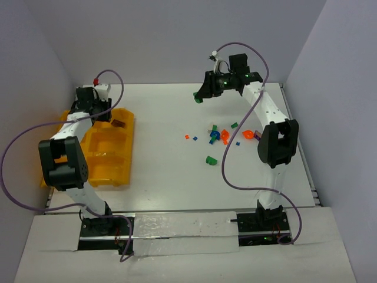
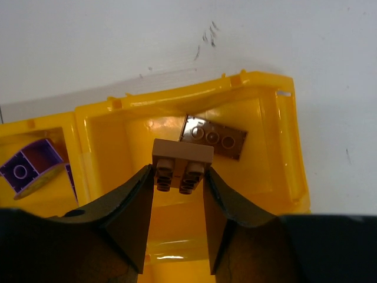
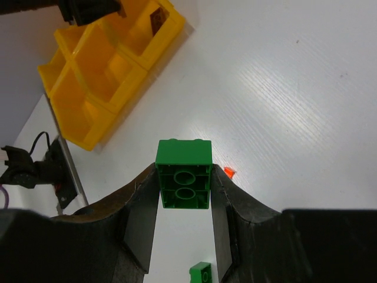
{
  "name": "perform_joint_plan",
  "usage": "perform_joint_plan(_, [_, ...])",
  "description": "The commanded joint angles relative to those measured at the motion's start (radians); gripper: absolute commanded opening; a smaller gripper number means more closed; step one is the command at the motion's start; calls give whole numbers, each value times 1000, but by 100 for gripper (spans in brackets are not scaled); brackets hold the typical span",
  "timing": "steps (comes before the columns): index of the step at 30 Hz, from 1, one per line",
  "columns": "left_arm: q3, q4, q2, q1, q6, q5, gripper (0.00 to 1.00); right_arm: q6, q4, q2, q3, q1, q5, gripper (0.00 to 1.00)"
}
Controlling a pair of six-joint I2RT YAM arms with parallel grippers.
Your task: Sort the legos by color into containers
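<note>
**Item 1, obscured parts.**
- Left gripper (image 2: 178, 174): overhead, the wrist body hides its fingers. Its own camera shows the jaws part-way open and clamped on the sides of a brown brick (image 2: 182, 160). The round forms facing the lens are studs.
- Tray (image 1: 121, 162): yellow-orange, at 9 o'clock on the table. The left arm covers its near-left part overhead. The left wrist view cuts off all but two far compartments.
- The brown brick hangs over the far right compartment. A brown plate (image 2: 213, 137) lies flat there, at 1 o'clock of the brick.
- A purple piece (image 2: 26, 168) sits in the compartment at 9 o'clock. Its shape is unclear.

**Item 2, right side.**
- Right gripper (image 3: 184, 177): jaws roughly half open, gripping a green brick (image 3: 184, 154) by its sides. It is raised above the table at 11 o'clock of the loose legos (image 1: 219, 138).
- The loose legos are scattered at 3 o'clock of the table's middle, in green, blue and orange-red. They are too small to tell individual shapes.
- A small green brick (image 1: 210, 159) lies apart at 7 o'clock of the scatter.
- An orange bit (image 3: 228, 172) shows just past the right finger, mostly hidden.

**Item 3, surface and room.**
- Table (image 1: 171, 118): white, with a faint grain. Dark scuff marks (image 2: 206, 36) lie at 12 o'clock beyond the tray.
- Walls (image 1: 177, 35): plain pale grey-lilac on three sides.
- A purple cable (image 1: 240, 43) arcs over the right arm.
</note>
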Motion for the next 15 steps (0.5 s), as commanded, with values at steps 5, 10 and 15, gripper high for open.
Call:
perform_joint_plan(5, [-18,30,-99,9,3,155,68,236,207,13,57,30,-121,0])
perform_joint_plan(10, [-19,108,-168,11,-60,363,77,413,329,38,49,48,-148,0])
perform_joint_plan(15, [-3,274,-224,-32,-238,540,82,601,445,40,30,71,-83,0])
